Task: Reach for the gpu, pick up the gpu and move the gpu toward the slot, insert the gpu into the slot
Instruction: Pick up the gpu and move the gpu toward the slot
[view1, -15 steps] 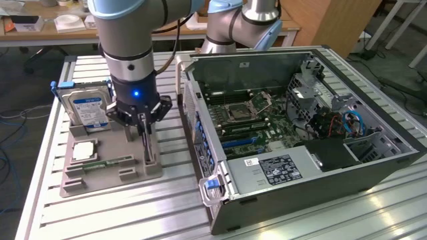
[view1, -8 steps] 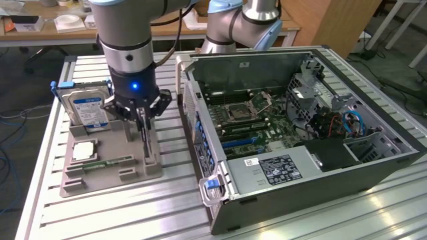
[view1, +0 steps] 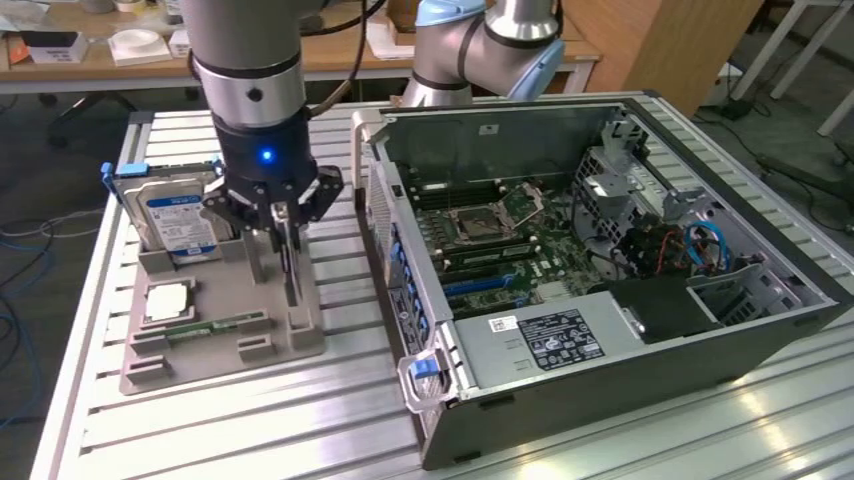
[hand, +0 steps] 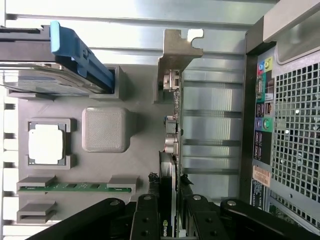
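Now my gripper (view1: 280, 235) pinches the gpu (view1: 288, 275), jaws partway closed, upright above the gray holder (view1: 227, 345); next likely comes the move toward the slot.

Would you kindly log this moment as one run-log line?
stage: lift | pincer: at gpu top edge | gpu: upright above holder | case: open

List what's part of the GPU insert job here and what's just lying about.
In the job: gpu, held on edge above the gray holder; gripper directly over it; open computer case.

Lying about: hard drive, processor chip, memory stick, all in the same holder.
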